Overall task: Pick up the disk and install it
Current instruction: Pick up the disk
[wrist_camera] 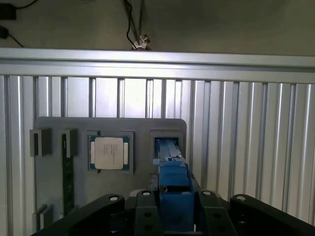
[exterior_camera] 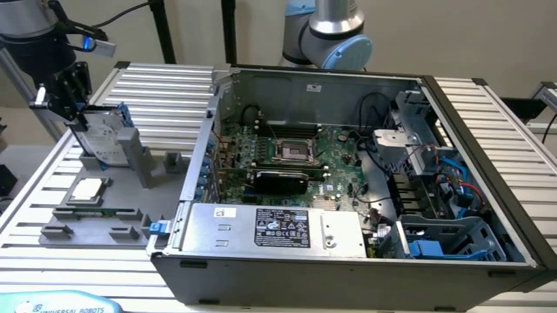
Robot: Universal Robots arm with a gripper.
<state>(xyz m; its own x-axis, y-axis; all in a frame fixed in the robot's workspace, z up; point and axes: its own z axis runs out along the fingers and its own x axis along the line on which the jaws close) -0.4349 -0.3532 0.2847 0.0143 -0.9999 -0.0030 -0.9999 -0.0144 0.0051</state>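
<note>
The disk (exterior_camera: 98, 137) is a silver-grey drive in a blue carrier. It stands on edge at the slot of the grey holder (exterior_camera: 130, 151) on the exterior view's left. My gripper (exterior_camera: 80, 119) reaches down onto its top edge. In the wrist view the carrier's blue edge (wrist_camera: 173, 183) runs from the holder's slot (wrist_camera: 167, 140) up between my black fingers (wrist_camera: 147, 212). The gripper (wrist_camera: 176, 216) is shut on the disk, one finger on each side.
A square CPU chip (exterior_camera: 89, 189) and a green memory stick (exterior_camera: 96, 212) lie on the same grey fixture plate (wrist_camera: 142, 128). To the exterior view's right lies the open computer case (exterior_camera: 304, 85), with a power supply (exterior_camera: 270, 228) and a blue drive bay (exterior_camera: 444, 241). A robot arm's base (exterior_camera: 327, 32) stands behind it.
</note>
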